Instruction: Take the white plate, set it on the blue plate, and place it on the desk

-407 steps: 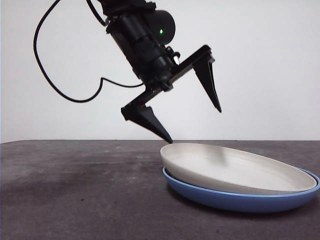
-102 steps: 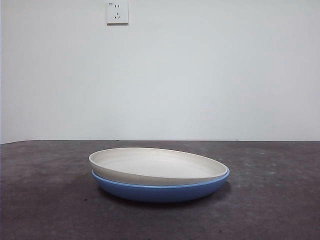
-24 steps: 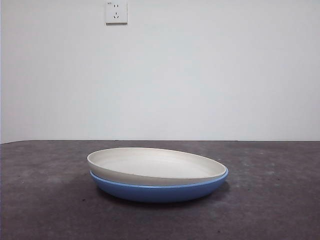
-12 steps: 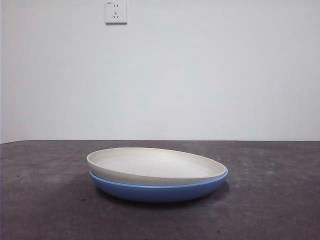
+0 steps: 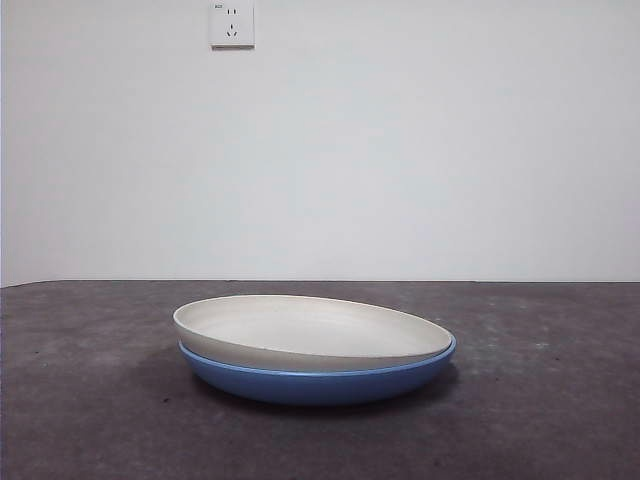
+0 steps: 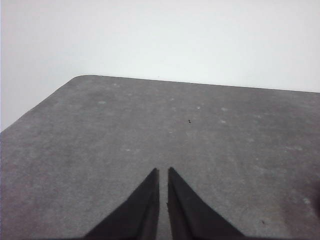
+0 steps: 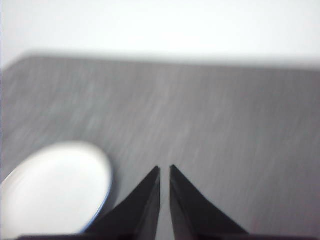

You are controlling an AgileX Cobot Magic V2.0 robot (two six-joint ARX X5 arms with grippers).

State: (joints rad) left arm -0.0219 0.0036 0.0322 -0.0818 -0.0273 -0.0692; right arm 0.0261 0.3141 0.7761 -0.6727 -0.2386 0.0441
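Front view: white plate (image 5: 310, 330) is seen nested on blue plate (image 5: 320, 378), mid-counter (image 5: 90, 420); left fingers (image 6: 162, 172) and right fingers (image 7: 164, 170) are clenched, nothing held, both raised clear of plates

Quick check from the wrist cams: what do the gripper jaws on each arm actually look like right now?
Both match. The left gripper has two plain matte black jaws, broad at the base and tapering to sharp points, like a pair of slim wedges. The right gripper shows the same black pointed shape, though its picture is blurred. No markings, cables or arm bodies show in any view.
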